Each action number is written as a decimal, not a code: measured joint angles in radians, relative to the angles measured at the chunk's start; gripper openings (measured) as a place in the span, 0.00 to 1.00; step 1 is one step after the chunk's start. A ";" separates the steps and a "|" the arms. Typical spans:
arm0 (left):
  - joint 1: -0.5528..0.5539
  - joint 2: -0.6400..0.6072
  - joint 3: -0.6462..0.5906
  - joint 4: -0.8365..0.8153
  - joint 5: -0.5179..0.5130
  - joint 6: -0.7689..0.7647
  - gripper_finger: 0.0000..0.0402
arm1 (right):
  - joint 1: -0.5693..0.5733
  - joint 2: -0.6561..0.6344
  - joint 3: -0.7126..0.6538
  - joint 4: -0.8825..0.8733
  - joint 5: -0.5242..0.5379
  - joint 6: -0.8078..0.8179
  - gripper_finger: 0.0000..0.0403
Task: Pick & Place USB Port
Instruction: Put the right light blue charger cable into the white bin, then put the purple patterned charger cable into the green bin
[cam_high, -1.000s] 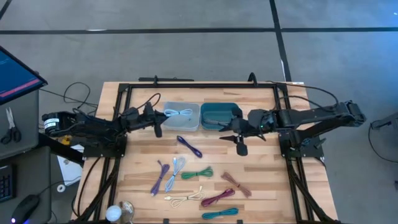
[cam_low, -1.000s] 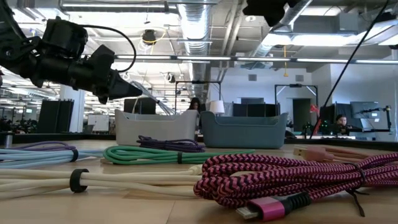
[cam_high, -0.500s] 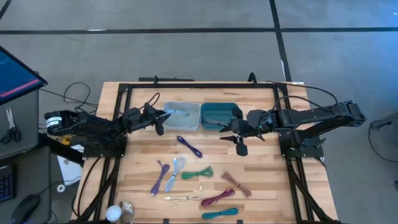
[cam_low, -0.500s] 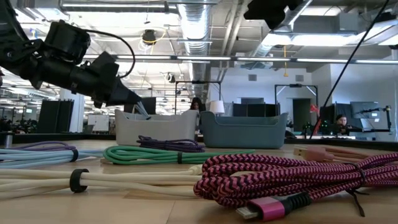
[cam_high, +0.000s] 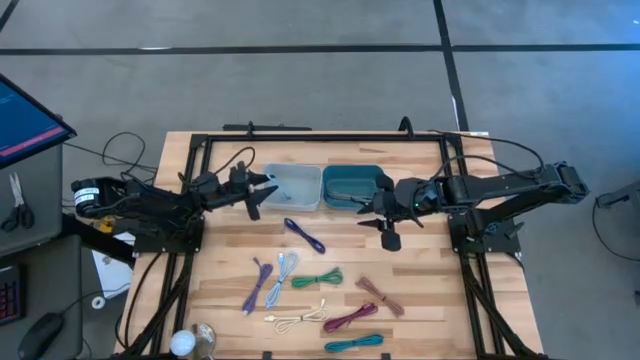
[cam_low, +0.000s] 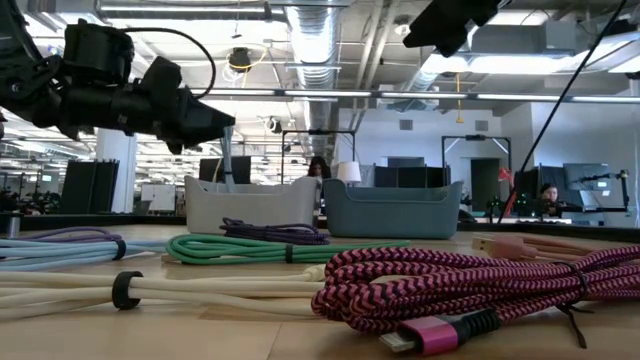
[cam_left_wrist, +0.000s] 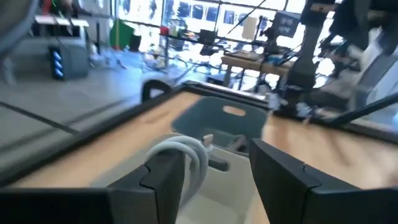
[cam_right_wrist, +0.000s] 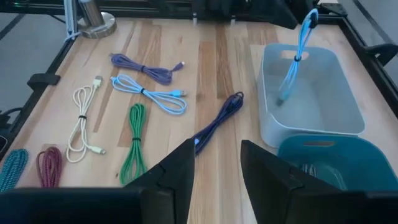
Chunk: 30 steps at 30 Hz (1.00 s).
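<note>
A light blue USB cable (cam_right_wrist: 297, 56) hangs upright over the grey bin (cam_high: 295, 188), with its lower end inside the bin. Its looped top (cam_left_wrist: 189, 152) sits between the fingers of my open left gripper (cam_high: 265, 185), which stands at the bin's left rim. My right gripper (cam_high: 367, 204) hovers open over the near right corner of the teal bin (cam_high: 350, 185) and has nothing between its fingers. A dark blue cable (cam_high: 305, 235) lies on the table in front of the bins. My left gripper has its fingers spread about the cable's looped top. The loop (cam_left_wrist: 186, 163) lies close against the inner side of one finger (cam_left_wrist: 163, 177); whether it still touches, I cannot tell. The fingers come in about level from the table's left side. The cable hangs down into the grey bin.
Bundled cables lie on the near half of the table: purple (cam_right_wrist: 146, 67), light blue (cam_right_wrist: 149, 93), white (cam_right_wrist: 84, 124), green (cam_right_wrist: 134, 146), brown (cam_high: 378, 293), magenta (cam_high: 350, 318) and teal (cam_high: 353, 342). A black frame (cam_high: 320, 137) rings the table.
My left gripper has opened and tipped its fingers upward at the grey bin's left rim. The light blue cable, held stretched out over the bin a second ago, now hangs straight down into it.
</note>
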 joint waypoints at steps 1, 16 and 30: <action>0.000 0.000 0.000 0.000 -0.016 0.018 0.45 | 0.000 0.000 0.000 -0.003 0.000 0.000 0.30; 0.023 0.000 0.047 -0.053 0.030 -0.082 0.53 | -0.002 0.000 0.000 -0.009 0.000 0.000 0.30; 0.023 0.001 0.066 -0.276 0.021 -0.129 0.48 | -0.008 0.000 0.000 -0.008 0.000 -0.008 0.30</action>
